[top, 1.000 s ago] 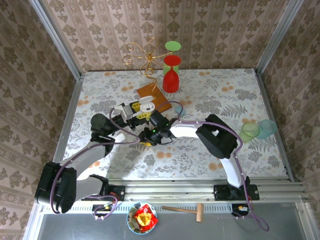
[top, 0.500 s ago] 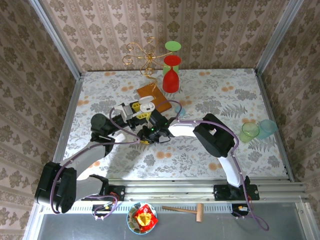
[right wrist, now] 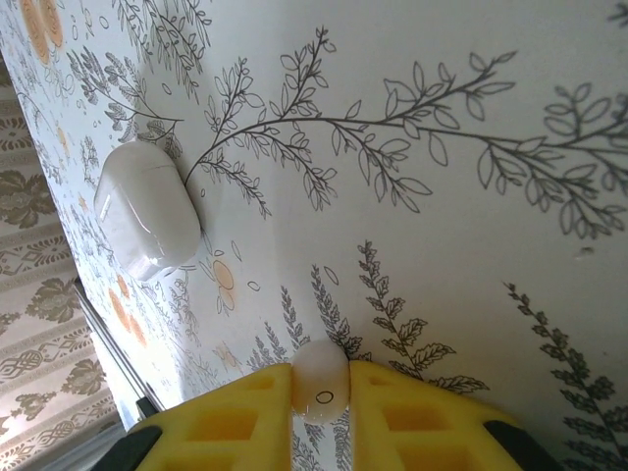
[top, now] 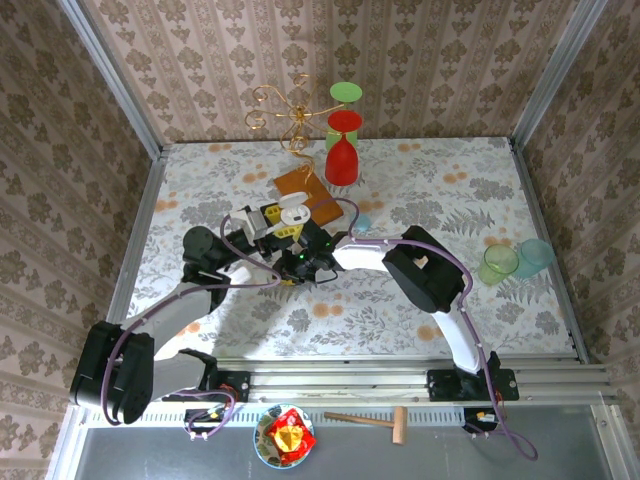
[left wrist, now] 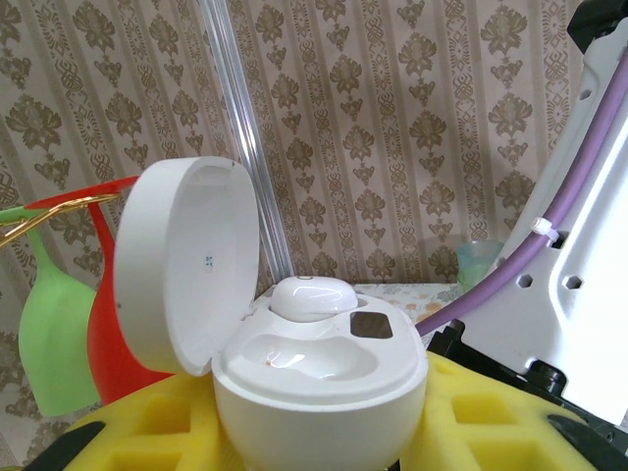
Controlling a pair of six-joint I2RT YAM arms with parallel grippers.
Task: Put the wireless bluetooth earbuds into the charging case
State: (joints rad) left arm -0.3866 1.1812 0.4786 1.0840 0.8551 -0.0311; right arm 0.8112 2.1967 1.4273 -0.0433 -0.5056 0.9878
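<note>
The step in hand, as I judge it, is bringing the second bud to the open case. On the left the job is simply to hold firm. The left jaws are closed on the base of the charging case [left wrist: 319,397], yellow pads against both flanks. The case should be held upright with the lid [left wrist: 186,265] swung well back, so the approach from above is free. On the right the pinch needs to be gentle and square, since so small and smooth a piece could squirt out or twist. It should come down over the empty well [left wrist: 294,358], not the occupied one, and be seated before release.

One white earbud [left wrist: 312,296] already sits in the far well of the case, between the left jaws. The other white earbud [right wrist: 322,381] lies right between the right jaws, at their very tips, and their pads touch it on both sides. Whether it is clear of the worktop [right wrist: 461,226] I cannot tell. A second, closed case [right wrist: 147,211] rests on the worktop, well apart from those jaws.
</note>
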